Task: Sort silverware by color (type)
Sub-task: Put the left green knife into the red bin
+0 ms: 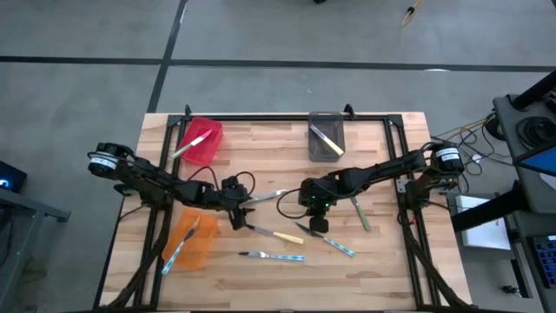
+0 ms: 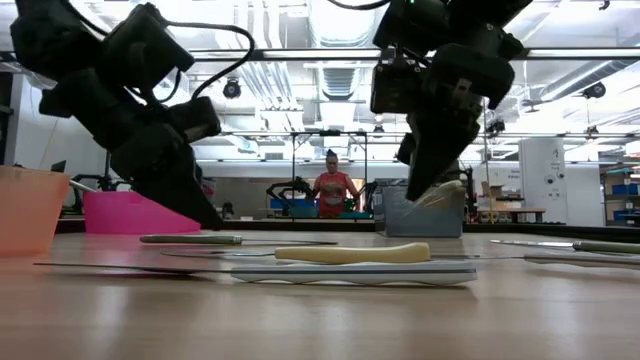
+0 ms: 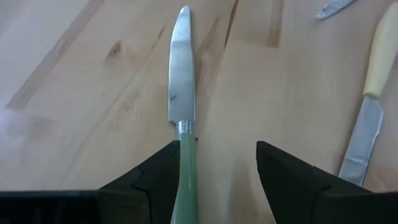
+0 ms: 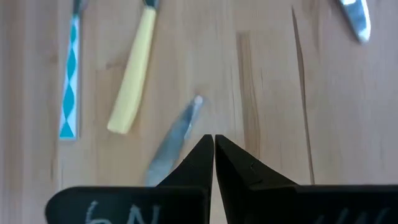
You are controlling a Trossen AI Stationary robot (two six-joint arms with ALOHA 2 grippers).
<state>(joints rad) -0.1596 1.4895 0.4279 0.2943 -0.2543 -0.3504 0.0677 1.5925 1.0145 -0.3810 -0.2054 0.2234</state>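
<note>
Green-handled knife (image 3: pixel 182 124) between spread left tool (image 3: pixel 214 177) fingers (handle end cut off); right tool (image 4: pixel 213 163) clenched, empty.

A robotics lab: ceiling ducts (image 2: pixel 330 75), more robot rigs (image 2: pixel 290 192) and a person (image 2: pixel 331 185) beyond the wooden table (image 1: pixel 382 261).

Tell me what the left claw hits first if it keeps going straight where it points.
Likely the green-handled knife: the left claw is open with the handle beside one finger and the blade running ahead. Beyond it, only bare wooden table, though depth is unclear.
</note>
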